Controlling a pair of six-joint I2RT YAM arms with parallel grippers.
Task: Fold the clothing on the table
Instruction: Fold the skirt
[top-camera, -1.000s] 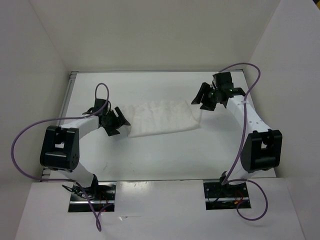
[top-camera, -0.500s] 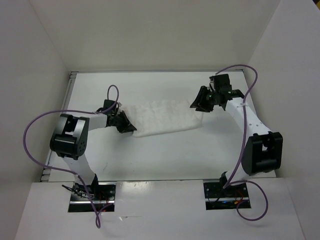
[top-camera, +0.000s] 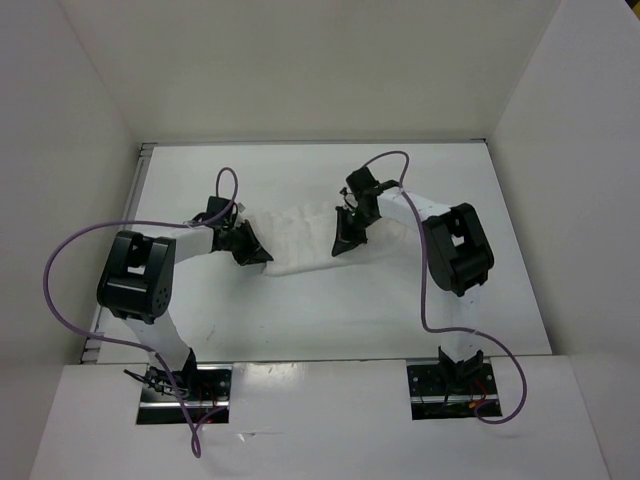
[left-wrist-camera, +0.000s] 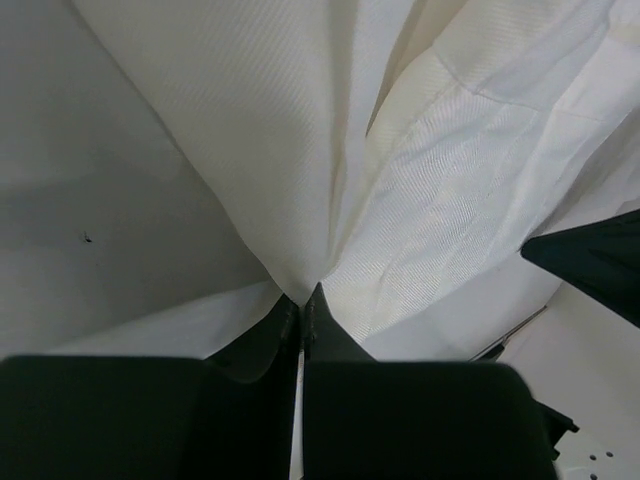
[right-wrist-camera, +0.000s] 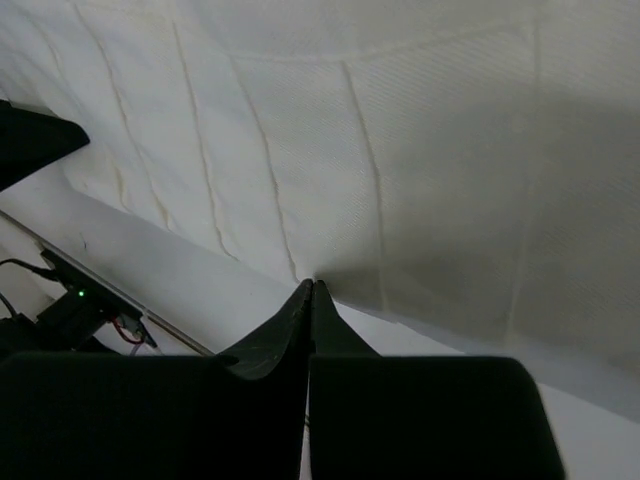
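White fabric, left side: clothing (left-wrist-camera: 400, 200) is pinched in the left gripper (left-wrist-camera: 303, 300), jaws together on a gathered crease, with folds fanning away from the tips.
Right side: right gripper (right-wrist-camera: 310, 290) is shut but empty above the cloth near its edge; fabric spreads ahead of and above its tips.
Change: both claws stood apart a second ago and now both are shut, only the left on cloth. The right gripper has swung from the garment's right end to near its middle, towards the left gripper.
Cloth position: lies between the two claws on the table (top-camera: 320, 310); its right end looks unmoved but is partly hidden.
Meaning: only the left grasp is made. First fold is probably under way, not finished.
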